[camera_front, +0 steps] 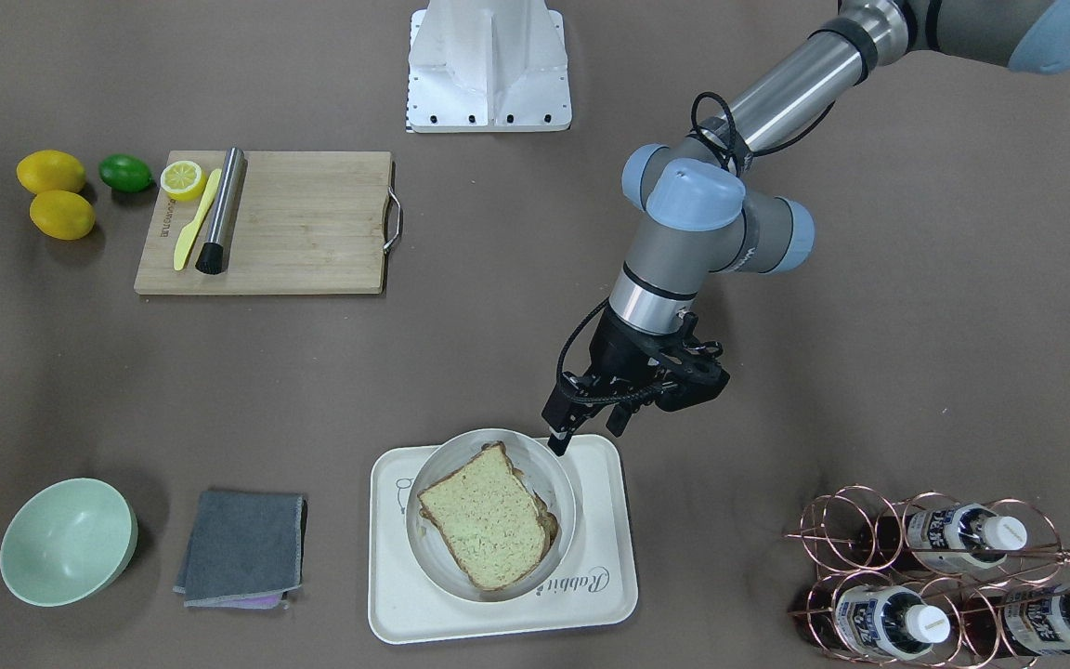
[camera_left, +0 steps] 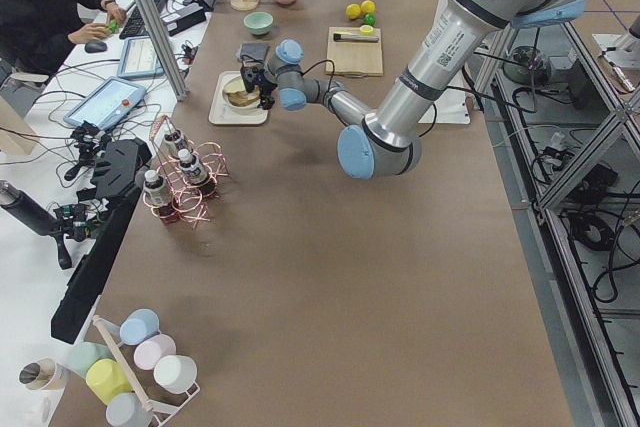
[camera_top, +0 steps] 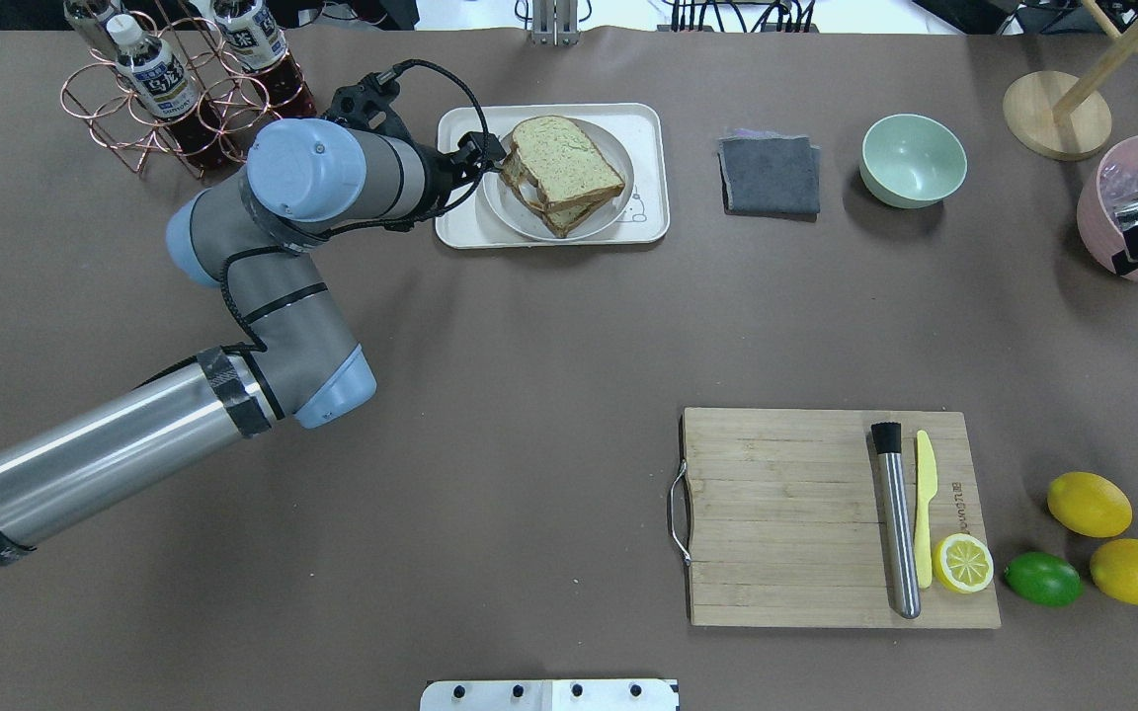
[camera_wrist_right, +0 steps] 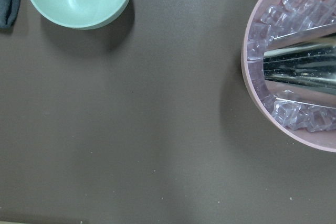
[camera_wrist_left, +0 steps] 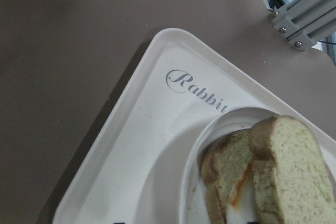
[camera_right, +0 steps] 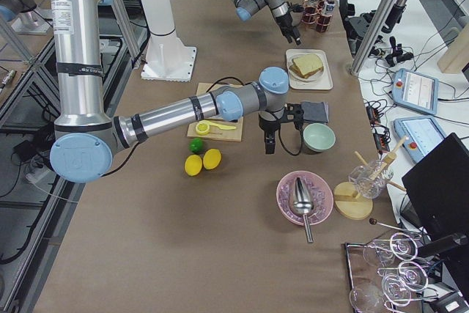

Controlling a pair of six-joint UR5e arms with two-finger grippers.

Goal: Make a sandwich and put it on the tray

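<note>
The sandwich (camera_front: pixel 489 520) sits assembled on a plate (camera_front: pixel 540 460) in the tray (camera_front: pixel 396 604), so the task appears complete; the left gripper (camera_front: pixel 588 437) fingers are apart.

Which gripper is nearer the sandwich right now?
Left. The left gripper hangs at the rim of the plate, right beside the sandwich. The right gripper is far off, near the mint bowl.

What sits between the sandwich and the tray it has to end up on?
A round pale plate lies on the tray, and the sandwich rests on that plate rather than touching the tray directly. Nothing else visible separates them.
</note>
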